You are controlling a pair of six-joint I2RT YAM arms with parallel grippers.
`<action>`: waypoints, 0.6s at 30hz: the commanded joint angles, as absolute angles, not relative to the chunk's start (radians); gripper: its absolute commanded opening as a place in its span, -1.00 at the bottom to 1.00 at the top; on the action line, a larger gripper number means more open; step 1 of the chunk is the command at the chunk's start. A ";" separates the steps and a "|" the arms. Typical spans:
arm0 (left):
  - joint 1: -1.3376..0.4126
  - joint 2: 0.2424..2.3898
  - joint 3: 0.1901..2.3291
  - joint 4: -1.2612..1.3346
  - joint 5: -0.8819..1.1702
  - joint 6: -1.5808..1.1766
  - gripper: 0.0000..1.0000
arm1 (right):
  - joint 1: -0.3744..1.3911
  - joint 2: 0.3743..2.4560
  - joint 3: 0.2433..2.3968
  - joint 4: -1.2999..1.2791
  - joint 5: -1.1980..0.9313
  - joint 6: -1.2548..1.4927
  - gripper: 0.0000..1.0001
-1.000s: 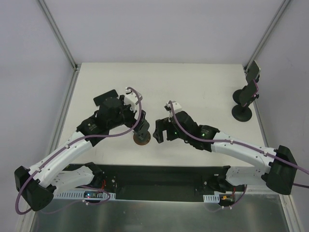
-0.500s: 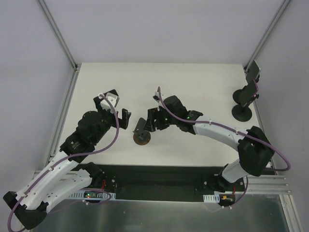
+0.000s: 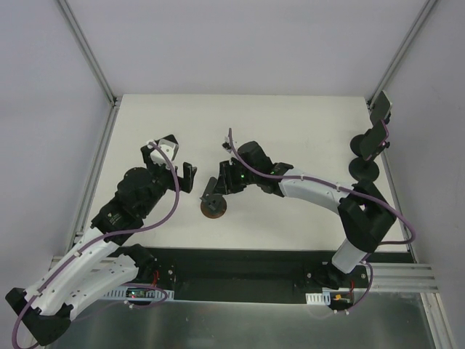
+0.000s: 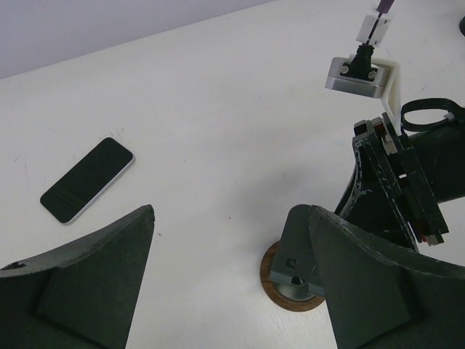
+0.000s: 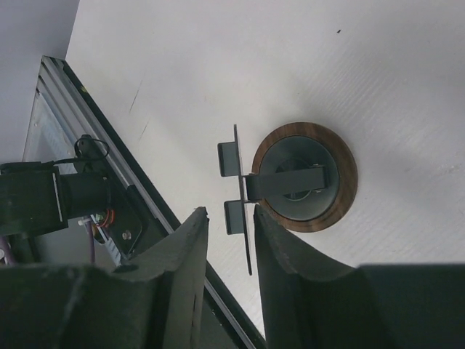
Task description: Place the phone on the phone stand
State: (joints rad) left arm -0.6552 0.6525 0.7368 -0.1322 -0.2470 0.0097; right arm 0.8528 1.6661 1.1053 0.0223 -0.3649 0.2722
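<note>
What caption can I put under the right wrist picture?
Right gripper, fingers apart, straddles the thin upright plate of the wood-rimmed phone stand on the white table.

My two arms match: the left arm (image 3: 80, 254) and right arm (image 3: 312, 190) are white tube links between chunky black joint housings, each trailed by a looping purple cable (image 3: 177, 193), with small green lights (image 3: 240, 177) glowing on the right one's wrist. In the left wrist view the fingers (image 4: 87, 287) are matte dark-grey wedges with a raised rectangular pad inside, and at 1 o'clock sits the right arm's silver camera block (image 4: 354, 75) on a white bracket.
</note>
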 commanded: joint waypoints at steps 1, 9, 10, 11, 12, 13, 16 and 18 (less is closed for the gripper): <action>-0.644 0.652 0.735 -0.086 -0.245 0.014 0.69 | 0.848 1.677 1.134 0.083 -0.383 0.279 -0.48; -0.643 0.673 0.733 -0.087 -0.241 0.015 0.71 | 0.810 1.611 1.043 0.081 -0.434 0.245 -0.99; -0.643 0.675 0.733 -0.089 -0.239 0.014 0.71 | 0.802 1.567 1.023 0.083 -0.434 0.245 -0.99; -0.643 0.678 0.735 -0.087 -0.236 0.014 0.71 | 0.783 1.542 1.003 0.083 -0.434 0.241 -0.99; -0.643 0.680 0.736 -0.086 -0.235 0.012 0.71 | 0.769 1.511 0.976 0.083 -0.428 0.241 -0.99; -0.643 0.681 0.736 -0.087 -0.232 0.012 0.71 | 0.756 1.444 0.929 0.071 -0.422 0.239 -0.99; -0.641 0.686 0.739 -0.087 -0.219 0.011 0.70 | 0.687 1.288 0.846 -0.045 -0.359 0.209 -0.99; -0.641 0.690 0.742 -0.087 -0.207 0.006 0.69 | 0.615 1.200 0.821 -0.144 -0.274 0.166 -0.99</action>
